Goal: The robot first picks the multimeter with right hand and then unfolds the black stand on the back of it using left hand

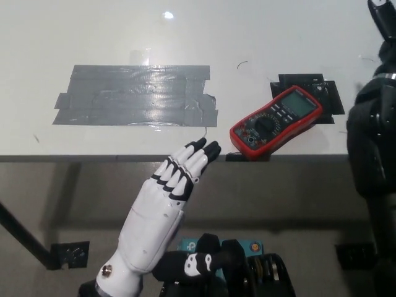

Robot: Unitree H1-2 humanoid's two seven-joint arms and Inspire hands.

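- We see the red multimeter (276, 120) lying face up at the bench's (260, 37) front edge, toward its right, partly over black tape (309, 83).
- Nothing holds it.
- Our white left hand (164, 201) hovers below the front edge, fingers (197, 154) straight and together, empty.
- Our black right arm (373, 148) rises at the right edge; we cannot tell its fingers' state.
- Grey tape (136, 96) covers part of the bench's left half.

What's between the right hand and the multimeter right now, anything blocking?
Nothing visible. The multimeter lies face up at the table edge, on black tape. Right hand is mostly out of frame; bare tabletop lies between.
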